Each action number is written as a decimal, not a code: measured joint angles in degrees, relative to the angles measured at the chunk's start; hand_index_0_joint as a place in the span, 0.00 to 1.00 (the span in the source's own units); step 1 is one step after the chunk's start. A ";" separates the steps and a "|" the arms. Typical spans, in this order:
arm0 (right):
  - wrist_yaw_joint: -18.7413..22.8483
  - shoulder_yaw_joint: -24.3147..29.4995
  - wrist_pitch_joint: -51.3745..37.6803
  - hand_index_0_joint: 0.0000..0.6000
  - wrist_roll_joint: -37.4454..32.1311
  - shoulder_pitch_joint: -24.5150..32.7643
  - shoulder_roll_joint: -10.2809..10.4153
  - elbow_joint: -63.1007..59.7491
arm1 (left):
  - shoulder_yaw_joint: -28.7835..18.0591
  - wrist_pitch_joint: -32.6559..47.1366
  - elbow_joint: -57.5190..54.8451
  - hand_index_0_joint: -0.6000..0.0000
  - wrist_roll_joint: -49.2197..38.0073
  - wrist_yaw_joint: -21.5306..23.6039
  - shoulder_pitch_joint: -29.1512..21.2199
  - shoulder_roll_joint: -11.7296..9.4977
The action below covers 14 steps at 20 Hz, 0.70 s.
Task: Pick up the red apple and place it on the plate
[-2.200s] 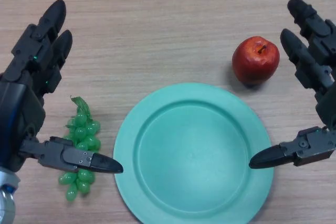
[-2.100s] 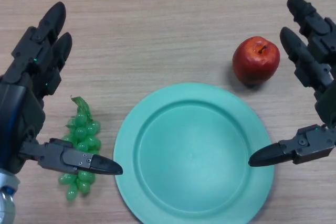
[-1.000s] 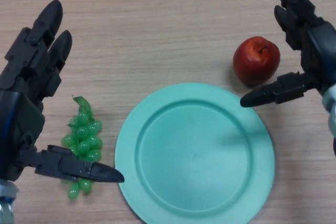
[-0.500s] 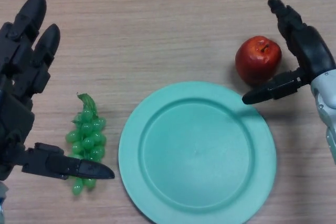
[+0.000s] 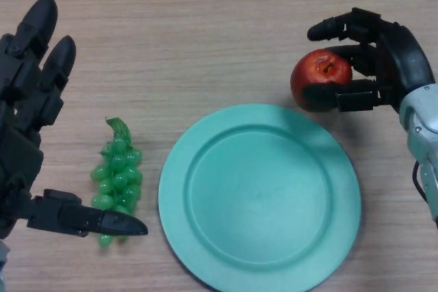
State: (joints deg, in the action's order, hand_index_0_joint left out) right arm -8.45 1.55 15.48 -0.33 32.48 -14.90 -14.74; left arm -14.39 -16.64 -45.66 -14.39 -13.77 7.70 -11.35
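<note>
The red apple point(image 5: 316, 77) sits on the wooden table just beyond the upper right rim of the green plate point(image 5: 260, 196). My right hand point(image 5: 390, 59) has its fingers curled over the apple's top and its thumb against the apple's near side, gripping it. My left hand point(image 5: 27, 135) is open at the far left, fingers straight, thumb pointing right over the lower end of the grapes.
A bunch of green grapes point(image 5: 118, 176) lies on the table left of the plate, under my left thumb. The wooden table point(image 5: 191, 32) stretches beyond the plate.
My right hand moved down and left to the apple and closed its fingers and thumb round it. The apple shifted slightly left. The left hand drifted slightly left.
</note>
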 measured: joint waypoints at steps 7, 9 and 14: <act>-2.09 -2.85 8.90 1.00 -4.42 -12.83 0.49 30.78 | 0.25 0.04 0.31 1.00 -0.17 0.42 0.05 0.00; -2.73 -4.98 9.45 1.00 -3.09 -18.14 1.91 35.79 | 0.45 0.04 1.01 1.00 -0.11 0.44 -0.11 0.00; -2.99 -10.42 4.65 1.00 3.54 -26.78 3.93 35.92 | 2.42 0.86 1.44 1.00 0.30 0.64 0.01 0.01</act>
State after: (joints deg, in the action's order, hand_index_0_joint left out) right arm -11.44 -8.87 20.12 3.21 5.70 -10.97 21.18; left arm -11.97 -15.78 -44.22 -14.09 -13.14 7.71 -11.35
